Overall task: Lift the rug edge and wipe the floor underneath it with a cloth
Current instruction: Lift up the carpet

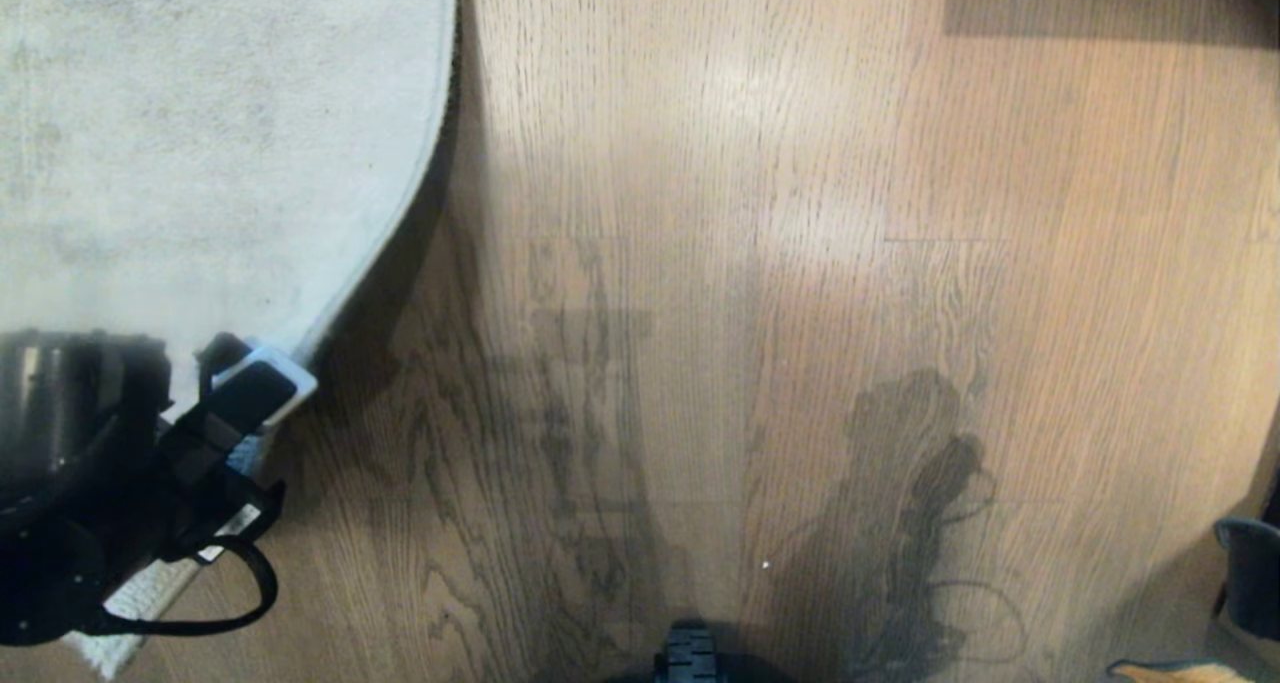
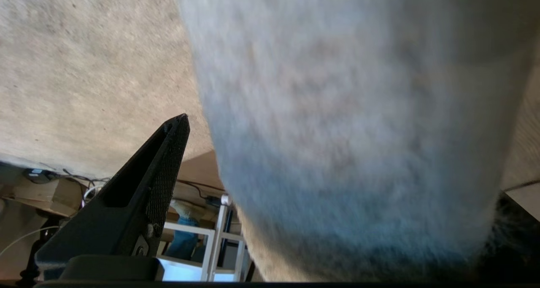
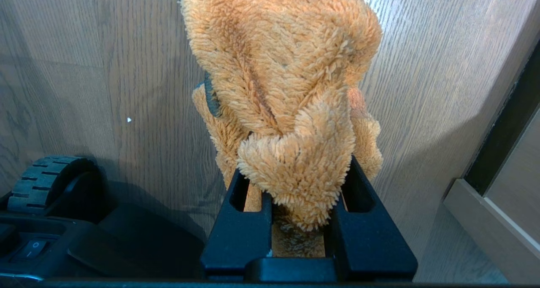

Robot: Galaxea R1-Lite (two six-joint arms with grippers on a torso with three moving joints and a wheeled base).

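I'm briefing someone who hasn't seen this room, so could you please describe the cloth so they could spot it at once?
Start from the brown wood-grain floor that fills the scene, then go to the robot's right hand, parked low beside its wheeled base. The cloth is the bunched rag pinched between that hand's black fingers. It is fuzzy and orange-yellow, unlike the flat pale grey rug.

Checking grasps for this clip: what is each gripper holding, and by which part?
Right gripper: fuzzy orange cloth, pinched at a bunched end. Left gripper: jaws open around the pale grey rug edge.
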